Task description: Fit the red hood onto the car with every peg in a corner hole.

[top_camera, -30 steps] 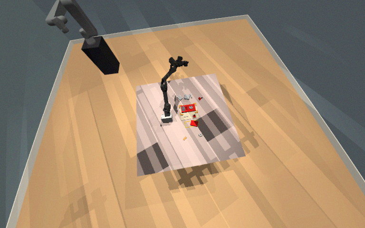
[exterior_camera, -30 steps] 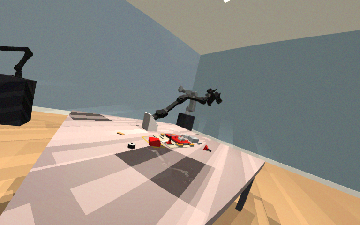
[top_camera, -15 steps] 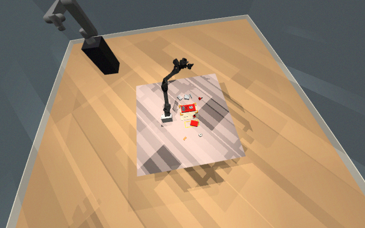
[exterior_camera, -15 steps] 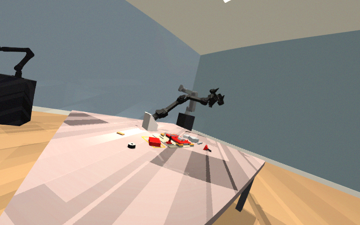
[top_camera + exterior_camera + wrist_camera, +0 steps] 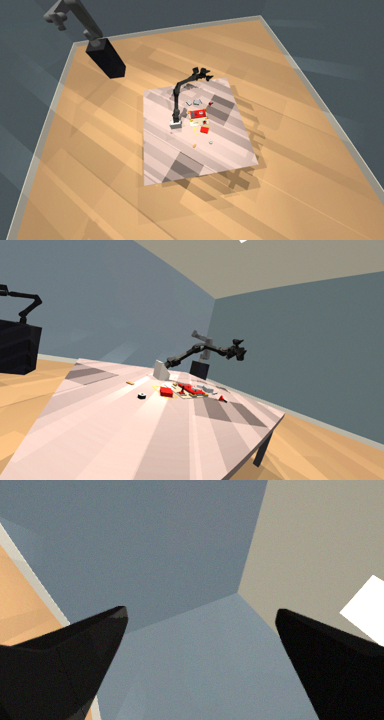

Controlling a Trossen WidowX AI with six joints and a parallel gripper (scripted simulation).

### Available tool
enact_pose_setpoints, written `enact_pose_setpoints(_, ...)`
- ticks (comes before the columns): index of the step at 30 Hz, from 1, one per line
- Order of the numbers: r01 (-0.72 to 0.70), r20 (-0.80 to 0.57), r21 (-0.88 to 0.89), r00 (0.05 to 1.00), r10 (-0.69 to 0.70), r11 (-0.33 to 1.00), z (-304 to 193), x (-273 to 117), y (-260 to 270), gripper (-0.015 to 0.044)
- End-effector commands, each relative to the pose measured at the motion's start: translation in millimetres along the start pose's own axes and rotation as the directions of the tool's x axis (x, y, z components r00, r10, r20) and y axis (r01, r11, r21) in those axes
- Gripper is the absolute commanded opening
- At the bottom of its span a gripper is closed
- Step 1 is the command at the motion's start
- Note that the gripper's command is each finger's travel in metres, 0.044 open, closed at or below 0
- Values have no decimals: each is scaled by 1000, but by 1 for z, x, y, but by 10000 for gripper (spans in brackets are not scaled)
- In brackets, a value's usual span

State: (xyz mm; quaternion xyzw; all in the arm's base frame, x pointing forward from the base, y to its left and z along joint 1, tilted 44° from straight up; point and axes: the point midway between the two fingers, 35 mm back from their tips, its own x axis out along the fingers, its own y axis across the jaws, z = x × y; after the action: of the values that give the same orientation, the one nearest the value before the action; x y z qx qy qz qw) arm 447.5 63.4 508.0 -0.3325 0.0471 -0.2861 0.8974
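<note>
The red hood (image 5: 204, 129) (image 5: 166, 391) lies on the table, partly over a yellow outline. The red chassis (image 5: 196, 114) (image 5: 200, 391) sits between orange corner pieces on the cream jig board (image 5: 199, 123) (image 5: 188, 396). A light block and a grey part show on its deck; the pegs and the hood's holes are too small to make out. My gripper (image 5: 211, 73) (image 5: 244, 345) (image 5: 201, 614) is open and empty, high above the table's far side in the top view, away from hood and chassis. The wrist view shows only walls, ceiling and some floor beyond the fingers.
A small red part (image 5: 204, 122) (image 5: 182, 391) stands on the board. Grey blocks (image 5: 196, 102) (image 5: 208, 389) and a red-and-black piece (image 5: 210, 103) (image 5: 221, 398) lie beyond the chassis. A white-and-black ring (image 5: 210, 142) (image 5: 141, 395) and an orange block (image 5: 194, 145) (image 5: 130, 382) lie beyond the hood.
</note>
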Motion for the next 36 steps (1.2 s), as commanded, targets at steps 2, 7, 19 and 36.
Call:
enact_pose_setpoints(2, -100, -31, -97, 995, 98, 990, -30, 29, 45, 440)
enact_pose_setpoints(7, -205, -84, -163, 977, 194, 965, -65, 55, 81, 440)
enact_pose_setpoints(19, -459, -294, -198, 871, 394, 866, -178, 99, 148, 440)
enact_pose_setpoints(36, -762, -595, 81, 481, 644, 643, -362, 97, 209, 440)
